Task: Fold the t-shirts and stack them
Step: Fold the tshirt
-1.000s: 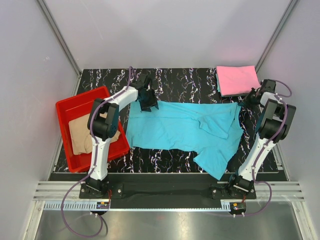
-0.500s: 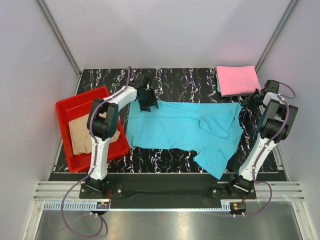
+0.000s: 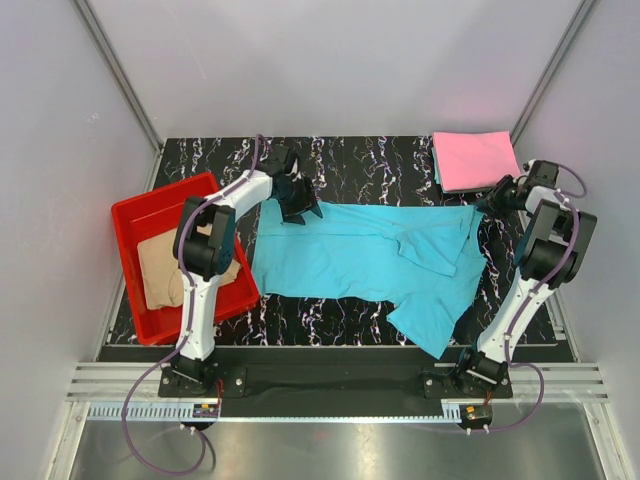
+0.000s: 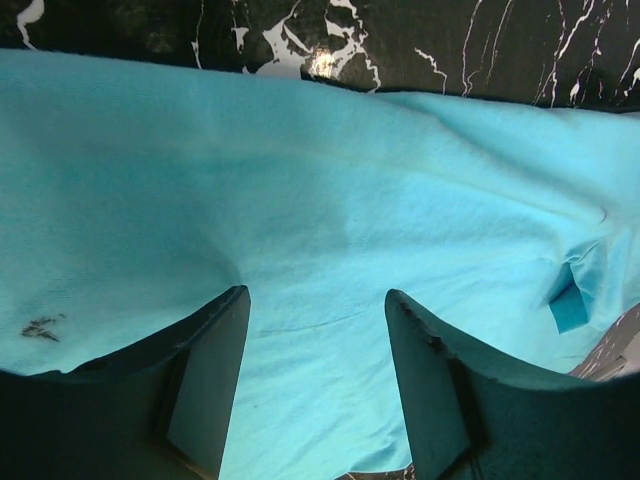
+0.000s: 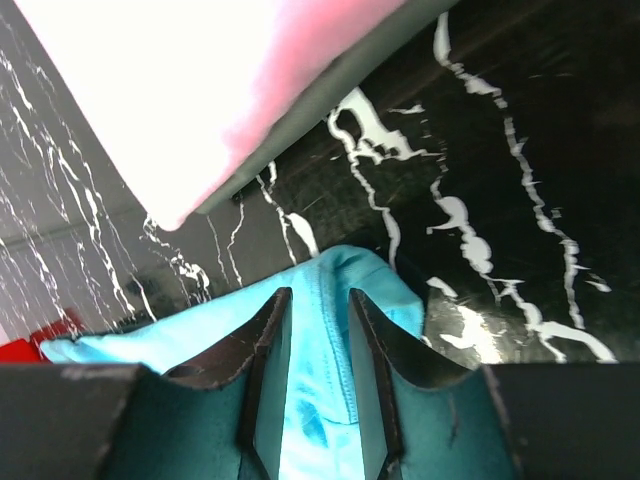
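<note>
The turquoise t-shirt (image 3: 370,260) lies spread across the middle of the table, one sleeve hanging toward the near edge. My left gripper (image 3: 297,205) is at its far left corner; in the left wrist view the jaws stand wide open (image 4: 318,300) just over the turquoise cloth (image 4: 330,200). My right gripper (image 3: 495,197) is at the shirt's far right corner; in the right wrist view its jaws (image 5: 318,300) are nearly closed with the shirt's hemmed edge (image 5: 335,350) between them. The pink t-shirt (image 3: 473,160) lies folded at the back right. The tan t-shirt (image 3: 170,268) lies in the red tray (image 3: 135,215).
The red tray stands at the table's left edge, beside the left arm. The folded pink shirt (image 5: 200,90) is just beyond the right gripper's fingertips. Grey walls close in the table on three sides.
My right gripper swung slightly right, then back left onto the turquoise shirt's far right corner. The left gripper and the shirt have barely moved.
</note>
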Motion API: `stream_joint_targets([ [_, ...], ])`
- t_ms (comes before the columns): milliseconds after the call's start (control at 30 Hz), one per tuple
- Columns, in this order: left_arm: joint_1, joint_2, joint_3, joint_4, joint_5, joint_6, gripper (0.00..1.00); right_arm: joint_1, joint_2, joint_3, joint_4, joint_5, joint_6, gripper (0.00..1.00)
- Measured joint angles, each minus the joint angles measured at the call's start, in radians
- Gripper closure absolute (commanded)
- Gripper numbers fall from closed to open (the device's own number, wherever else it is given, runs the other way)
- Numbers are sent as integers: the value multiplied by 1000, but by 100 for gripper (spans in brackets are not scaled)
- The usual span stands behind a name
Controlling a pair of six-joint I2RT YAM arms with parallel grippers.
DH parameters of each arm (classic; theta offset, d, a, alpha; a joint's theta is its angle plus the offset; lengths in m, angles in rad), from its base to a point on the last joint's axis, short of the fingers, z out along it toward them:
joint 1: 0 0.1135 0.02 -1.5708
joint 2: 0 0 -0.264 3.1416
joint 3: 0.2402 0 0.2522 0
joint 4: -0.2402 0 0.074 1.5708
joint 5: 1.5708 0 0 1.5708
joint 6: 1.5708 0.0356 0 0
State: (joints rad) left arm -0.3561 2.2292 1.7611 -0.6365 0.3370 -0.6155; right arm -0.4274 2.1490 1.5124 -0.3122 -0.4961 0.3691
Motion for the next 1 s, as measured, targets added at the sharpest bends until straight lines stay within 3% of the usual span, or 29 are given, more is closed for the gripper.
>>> stream_joint_targets([
  [733, 22, 18, 6, -27, -19, 10, 38, 17, 74, 82, -34, 6, -4, 69],
  [833, 22, 18, 6, -28, -21, 10, 38, 18, 79, 88, -34, 8, 0, 92],
  [900, 22, 18, 6, -29, -24, 9, 38, 18, 82, 90, -37, 21, 2, 100],
  [1000, 22, 18, 6, -29, -34, 5, 38, 19, 85, 91, -37, 42, 8, 100],
])
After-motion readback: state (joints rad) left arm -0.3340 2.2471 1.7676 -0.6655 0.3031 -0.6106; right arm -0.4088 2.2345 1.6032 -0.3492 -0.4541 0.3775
